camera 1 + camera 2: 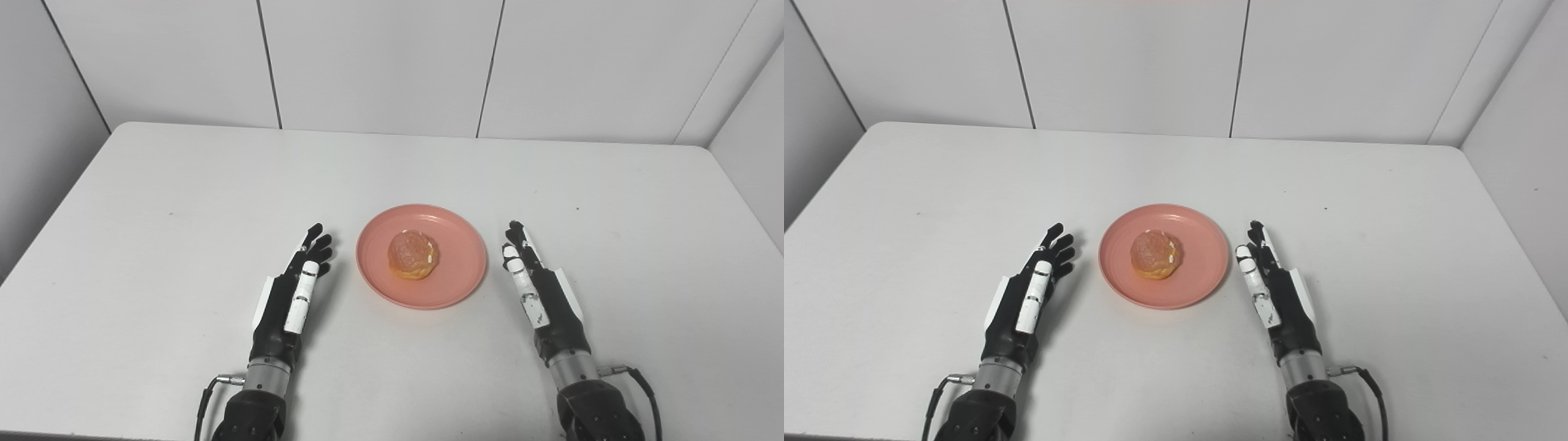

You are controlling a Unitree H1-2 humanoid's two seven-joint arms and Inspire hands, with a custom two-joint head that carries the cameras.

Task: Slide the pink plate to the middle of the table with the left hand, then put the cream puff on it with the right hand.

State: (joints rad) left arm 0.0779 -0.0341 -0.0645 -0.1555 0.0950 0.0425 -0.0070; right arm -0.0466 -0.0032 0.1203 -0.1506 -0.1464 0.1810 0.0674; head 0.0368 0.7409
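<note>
Left eye view: cream puff (413, 254) on pink plate (456, 245)

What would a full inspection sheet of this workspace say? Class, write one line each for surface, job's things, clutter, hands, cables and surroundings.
Surface: white table, a few small dark specks, rounded far corners.
Job's things: pink plate near the table's middle; cream puff resting on it, roughly centred.
Clutter: nothing seen.
Hands: left hand left of the plate, open, holding nothing; right hand right of the plate, open, holding nothing. Neither touches the plate.
Cables: a black cable plugs in at the left wrist; another cable at the right wrist.
Surroundings: white panelled walls behind and at both sides, with dark seams.
</note>
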